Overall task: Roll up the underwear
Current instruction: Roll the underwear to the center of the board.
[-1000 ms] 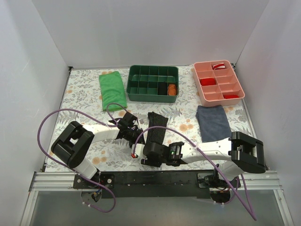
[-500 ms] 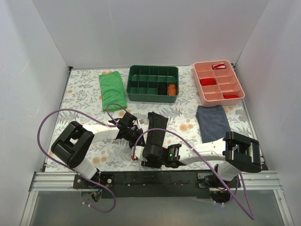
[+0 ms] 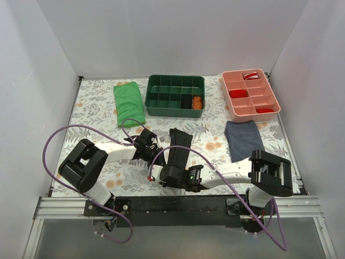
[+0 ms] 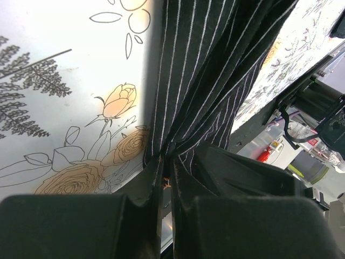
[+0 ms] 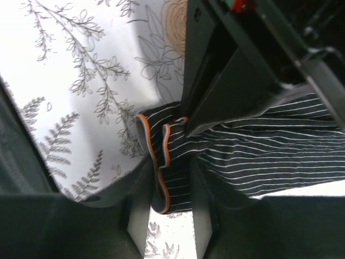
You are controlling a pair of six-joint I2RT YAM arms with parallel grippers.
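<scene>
Enclosing the workspace are plain white walls (image 3: pixel 172 38) on the left, the back and the right. The desk (image 3: pixel 97 116) is covered with a pale sheet printed with grey ferns and orange flowers. A bare metal rail (image 3: pixel 178 204) along its near edge carries both arm bases.

At the far left a bright green folded cloth (image 3: pixel 129 103) lies flat near the back. A purple cable (image 3: pixel 54 140) loops over the print in front of it. The left end effector (image 4: pixel 166 171) is clamped on the left edge of the underwear (image 3: pixel 180 144), and the striped fabric gathers into the seam between its fingers.

Behind this stands a dark green compartment tray (image 3: pixel 175 95) with something black and something orange in its lower right cells. The underwear lies on the desk near the middle, a long narrow dark strip running from in front of that tray toward the rail.

At the strip's near end the right end effector (image 5: pixel 167 181) has a finger on each side of the orange-trimmed hem, which is bunched in the gap. I cannot tell whether it is actually pinching the hem.

Further right a navy-blue folded garment (image 3: pixel 244 141) rests flat, well apart from the underwear. A pink divided tray (image 3: pixel 249 94) holding red items sits behind it by the right wall.
</scene>
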